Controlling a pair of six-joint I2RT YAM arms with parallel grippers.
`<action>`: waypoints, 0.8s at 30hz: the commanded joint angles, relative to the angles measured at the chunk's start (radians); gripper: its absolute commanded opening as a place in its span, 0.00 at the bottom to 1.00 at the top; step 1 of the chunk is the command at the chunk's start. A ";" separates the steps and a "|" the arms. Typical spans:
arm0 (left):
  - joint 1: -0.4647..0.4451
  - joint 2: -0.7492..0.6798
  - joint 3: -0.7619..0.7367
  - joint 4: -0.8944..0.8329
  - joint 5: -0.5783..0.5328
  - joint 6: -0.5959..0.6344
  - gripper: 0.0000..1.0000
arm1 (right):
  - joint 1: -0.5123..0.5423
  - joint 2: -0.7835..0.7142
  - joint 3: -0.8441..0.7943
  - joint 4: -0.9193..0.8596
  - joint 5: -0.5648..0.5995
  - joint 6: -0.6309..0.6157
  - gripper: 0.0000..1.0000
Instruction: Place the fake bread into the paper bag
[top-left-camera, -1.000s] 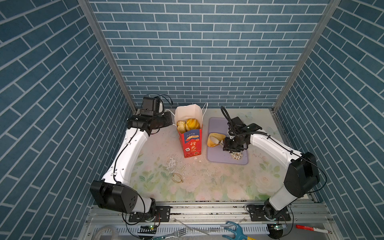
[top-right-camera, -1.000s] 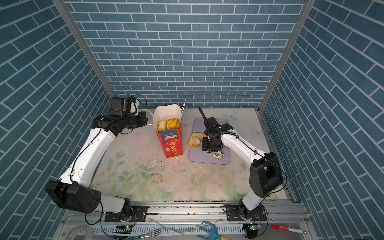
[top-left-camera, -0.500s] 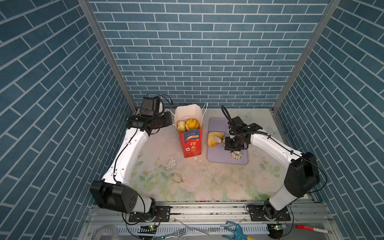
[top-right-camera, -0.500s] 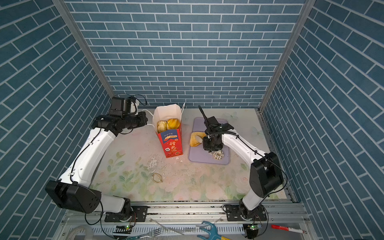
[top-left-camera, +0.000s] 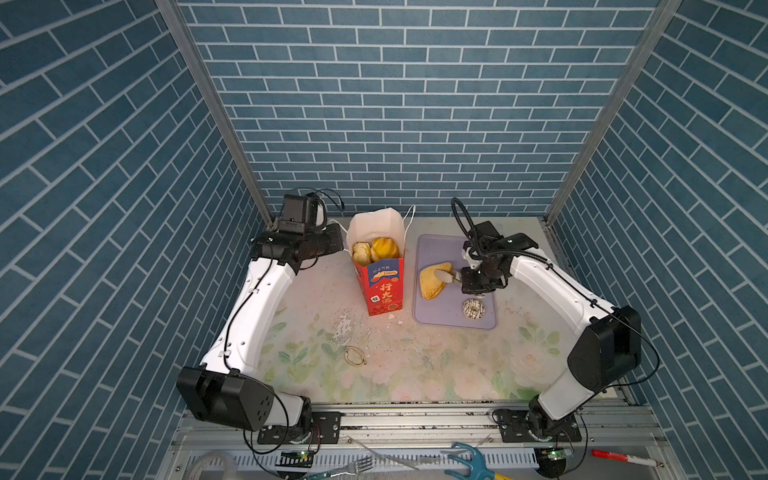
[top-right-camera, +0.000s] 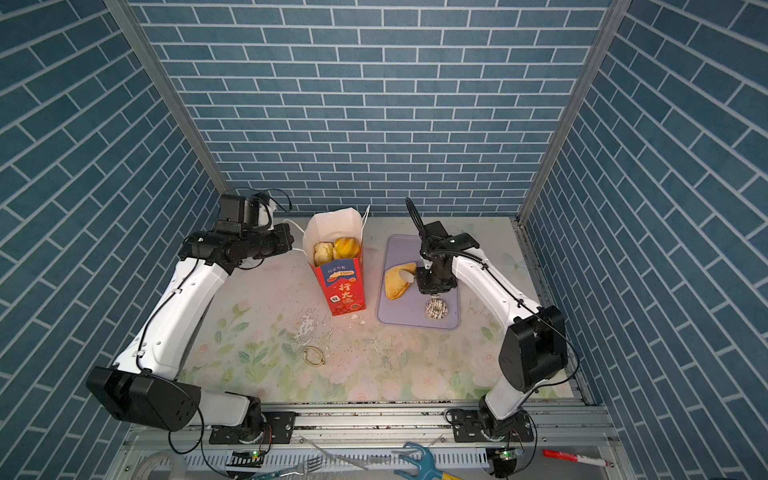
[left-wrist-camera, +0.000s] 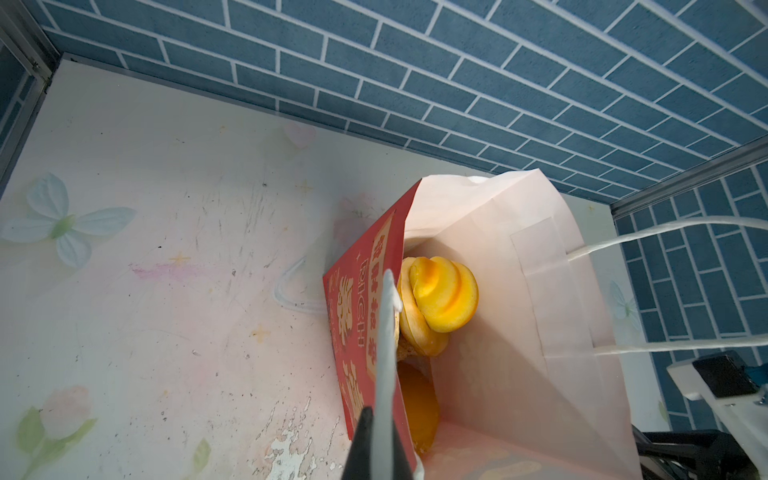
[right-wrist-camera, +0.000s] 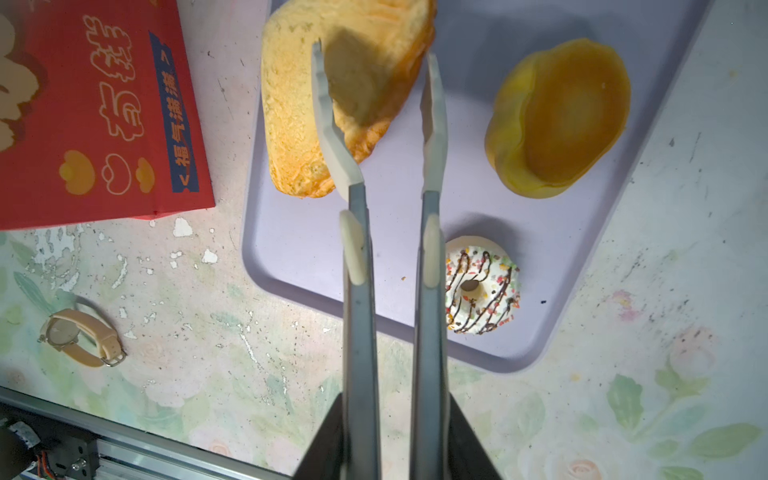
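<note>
The right tool (right-wrist-camera: 374, 58) stands with its jaws a narrow way apart, tips laid over one end of the loaf (right-wrist-camera: 291, 104). Crust fills the gap, yet whether the pads bite cannot be told, and the loaf lies flat on the lilac tray (right-wrist-camera: 291, 249). Against a second ago, the tool has drawn off from the white doughnut (right-wrist-camera: 484, 307) and settled over the loaf, while the loaf has turned a little and the doughnut has not stirred. So the pick looks to be lining up, not made. An orange roll (right-wrist-camera: 561, 120) waits on the tray too, which leaves three pieces to go. Across the counter (top-left-camera: 415, 365) the left tool (left-wrist-camera: 389, 299) is fully closed, seemingly pinching the side wall of the paper bag (top-left-camera: 384, 291). The bag stands upright just beside the tray, with two buns (top-left-camera: 376, 249) showing inside.
</note>
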 joint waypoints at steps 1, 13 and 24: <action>0.003 -0.015 -0.005 -0.014 -0.012 0.012 0.00 | 0.000 -0.034 0.025 -0.021 0.010 0.032 0.39; 0.003 -0.003 -0.003 -0.009 -0.007 0.012 0.00 | 0.015 -0.009 -0.047 0.068 -0.078 0.173 0.43; 0.005 0.005 0.003 -0.009 -0.008 0.016 0.00 | 0.021 0.040 -0.065 0.190 -0.110 0.201 0.41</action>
